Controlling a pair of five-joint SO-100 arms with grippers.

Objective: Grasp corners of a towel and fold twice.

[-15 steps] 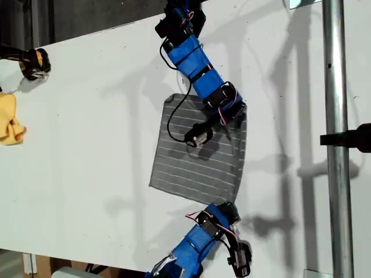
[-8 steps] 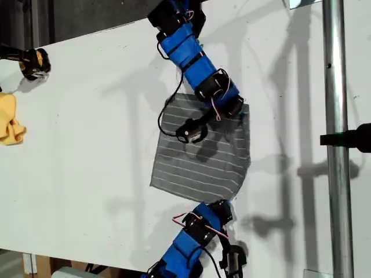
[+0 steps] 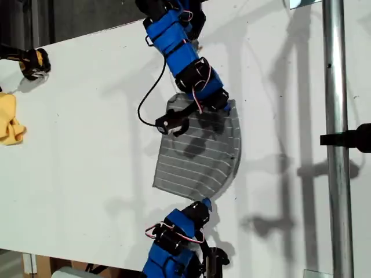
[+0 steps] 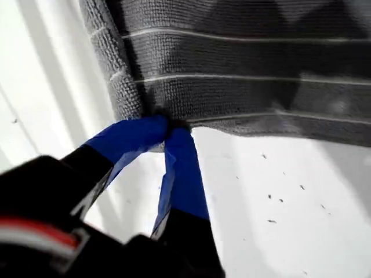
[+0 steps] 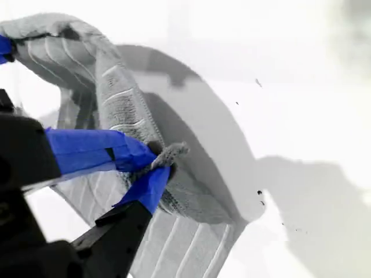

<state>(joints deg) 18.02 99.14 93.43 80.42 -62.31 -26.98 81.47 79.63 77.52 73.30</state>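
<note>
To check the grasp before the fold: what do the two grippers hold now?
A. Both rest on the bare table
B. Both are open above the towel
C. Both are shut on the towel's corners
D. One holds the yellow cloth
C: each wrist view shows blue jaws pinched on grey striped cloth, my first gripper on the towel and my second gripper on another corner of it.

White table (image 3: 81, 127) — steel pole (image 3: 335, 139) beside it.
</note>
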